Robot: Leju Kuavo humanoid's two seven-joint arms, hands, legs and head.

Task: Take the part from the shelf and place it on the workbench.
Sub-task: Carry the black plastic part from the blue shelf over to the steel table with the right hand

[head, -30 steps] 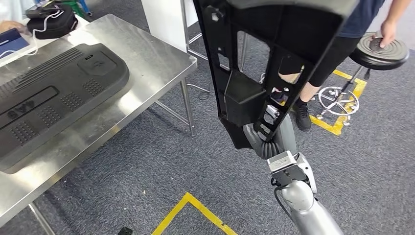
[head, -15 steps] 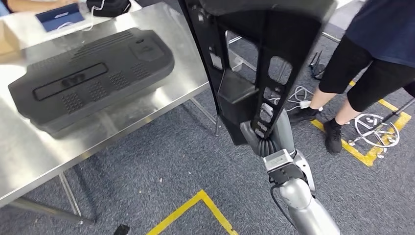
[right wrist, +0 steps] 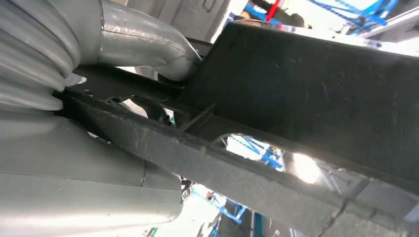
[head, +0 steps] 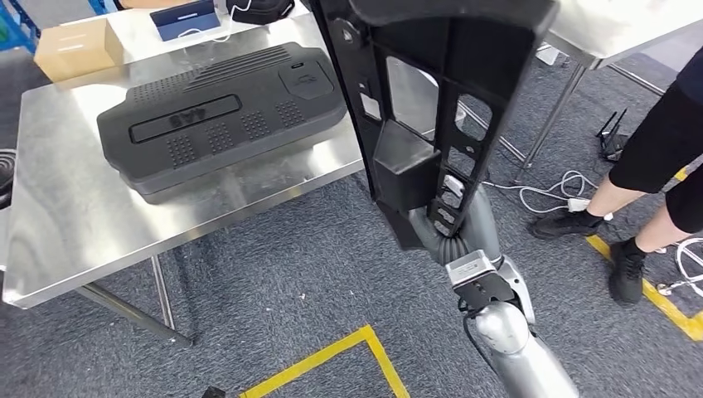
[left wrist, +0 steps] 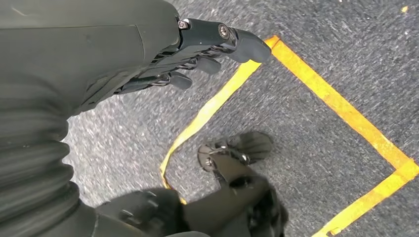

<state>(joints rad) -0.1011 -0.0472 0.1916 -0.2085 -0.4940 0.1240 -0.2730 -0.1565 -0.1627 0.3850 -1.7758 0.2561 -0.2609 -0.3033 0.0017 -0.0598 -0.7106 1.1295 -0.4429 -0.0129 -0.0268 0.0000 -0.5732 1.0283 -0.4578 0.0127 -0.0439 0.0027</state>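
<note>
- Grey carpet with yellow floor tape (head: 332,352) runs under a steel bench (head: 66,215), which stands ahead and to your left in the head view.
- You already have one dark moulded cover (head: 220,116) lying flat on that bench, with a cardboard box (head: 79,46) and a small blue device (head: 192,16) toward its far edge.
- Your task's part (head: 439,91), a long black plastic frame with cut-out windows, is off the shelf and carried upright in front of the camera, not yet over the bench.
- Your right hand (head: 448,228) holds the part from its lower end; the right wrist view shows the thumb (right wrist: 143,44) lying against the frame, so read the fingers as clamped on it. Gripping low probably lets the long piece stand clear of the floor and the robot's body while walking.
- Your left hand (left wrist: 163,54) hangs down over the carpet, its fingers (left wrist: 217,44) loosely curled with gaps between them, holding nothing; it seems parked out of the way.
- A person's legs (head: 655,166) stand close on the right beside loose cables (head: 551,192), so swing the tall part toward the bench with care.
- Judged from this, the carry is mid-way: the bare steel in front of the cover looks like the likely landing place.
</note>
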